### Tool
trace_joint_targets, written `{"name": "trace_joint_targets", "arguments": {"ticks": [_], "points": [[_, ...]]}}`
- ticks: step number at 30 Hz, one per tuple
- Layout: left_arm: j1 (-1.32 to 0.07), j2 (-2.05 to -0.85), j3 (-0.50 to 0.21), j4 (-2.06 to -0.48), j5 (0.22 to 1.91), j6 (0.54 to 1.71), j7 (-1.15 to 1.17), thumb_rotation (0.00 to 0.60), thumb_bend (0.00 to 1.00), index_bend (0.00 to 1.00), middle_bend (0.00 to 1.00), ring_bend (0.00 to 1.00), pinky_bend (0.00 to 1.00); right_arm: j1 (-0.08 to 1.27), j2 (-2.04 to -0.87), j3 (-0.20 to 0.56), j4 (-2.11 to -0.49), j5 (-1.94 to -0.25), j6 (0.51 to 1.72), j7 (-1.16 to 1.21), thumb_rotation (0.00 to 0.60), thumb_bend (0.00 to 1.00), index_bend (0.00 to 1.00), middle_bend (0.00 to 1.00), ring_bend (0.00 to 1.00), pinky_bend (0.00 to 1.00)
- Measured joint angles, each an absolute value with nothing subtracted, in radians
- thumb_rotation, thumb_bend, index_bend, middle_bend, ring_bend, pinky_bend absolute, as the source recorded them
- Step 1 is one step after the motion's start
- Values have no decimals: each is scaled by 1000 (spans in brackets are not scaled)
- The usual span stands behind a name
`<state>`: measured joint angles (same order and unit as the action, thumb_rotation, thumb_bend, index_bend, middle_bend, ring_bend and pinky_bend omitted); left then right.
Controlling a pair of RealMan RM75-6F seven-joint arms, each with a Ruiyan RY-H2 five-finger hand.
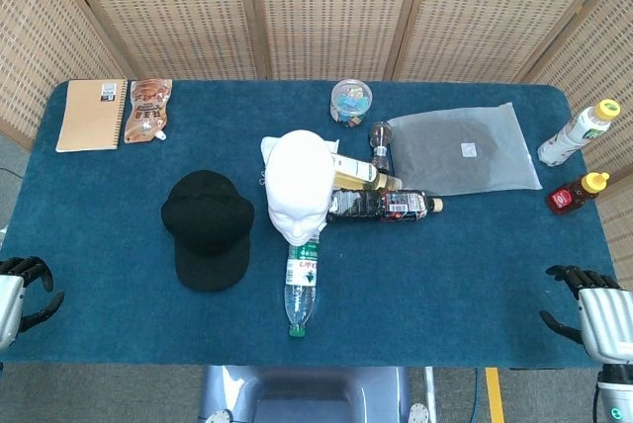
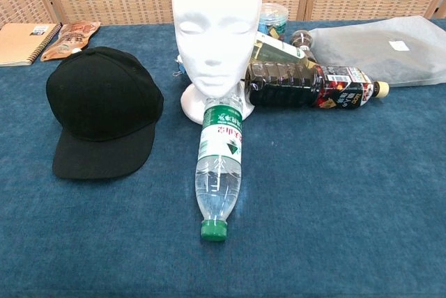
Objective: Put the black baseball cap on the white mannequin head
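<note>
Nearest to us, at the two front corners of the blue table (image 1: 119, 344), our robot hands reach in over the edge, fingers above the table top: the left robot hand (image 1: 18, 290) at the left corner and the right robot hand (image 1: 591, 312) at the right corner, each with its dark fingers spread apart and nothing in them, both well apart from the task's things. A little further in, a clear water bottle (image 2: 219, 169) with a green cap lies on its side, cap toward us, its far end touching the base of the white mannequin head (image 2: 216, 30). Just left of that bottle the black baseball cap (image 2: 101, 106) rests flat on the table, brim toward us, near the mannequin head but not touching it. The mannequin head stands upright at about the middle of the table, face toward us. Right of it a dark drink bottle (image 2: 310, 88) lies on its side against the base, with a bottle of yellowish liquid (image 1: 361, 174) lying just behind. Beyond those we see a grey plastic bag (image 1: 463, 149) and a small round tub (image 1: 351, 101). At the far left lie a tan spiral notebook (image 1: 91, 115) and an orange pouch (image 1: 148, 110) side by side; at the far right edge are a yellow-capped bottle (image 1: 577, 131) and a small red-brown bottle (image 1: 576, 192).
</note>
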<state>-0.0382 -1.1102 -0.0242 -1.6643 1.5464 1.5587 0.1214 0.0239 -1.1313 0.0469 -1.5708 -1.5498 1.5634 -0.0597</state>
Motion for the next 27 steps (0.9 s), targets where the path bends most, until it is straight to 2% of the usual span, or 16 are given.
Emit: {"name": "trace_joint_targets", "arguments": {"ticks": [4,10,15,22,27], "points": [[-47,-1114,-27,-1664,1548,1548,126,600,212,630,499,405,417,25,-1132,47,-1572,-1553,1562,-62,600,158,355,419,442,440],[-72,-1123,-35,-1665,1565,1533,135,600,184,630,507,434,502,25,-1133,44,-1571,-1558,1560,-63,600,157,356,419,442,442],[-109,-1137,-46,-1662,1574,1491,173,600,113,632,553,470,568,24,-1134,40,-1571,-1565,1561,-64,600,158,355,418,442,445],[-177,-1173,-69,-1675,1582,1425,228,600,107,720,676,561,660,25,-1136,38,-1569,-1570,1560,-64,600,158,355,419,442,445],[-226,-1220,-81,-1678,1568,1358,278,600,107,730,689,570,668,36,-1137,36,-1566,-1578,1541,-66,600,159,355,418,442,445]]}}
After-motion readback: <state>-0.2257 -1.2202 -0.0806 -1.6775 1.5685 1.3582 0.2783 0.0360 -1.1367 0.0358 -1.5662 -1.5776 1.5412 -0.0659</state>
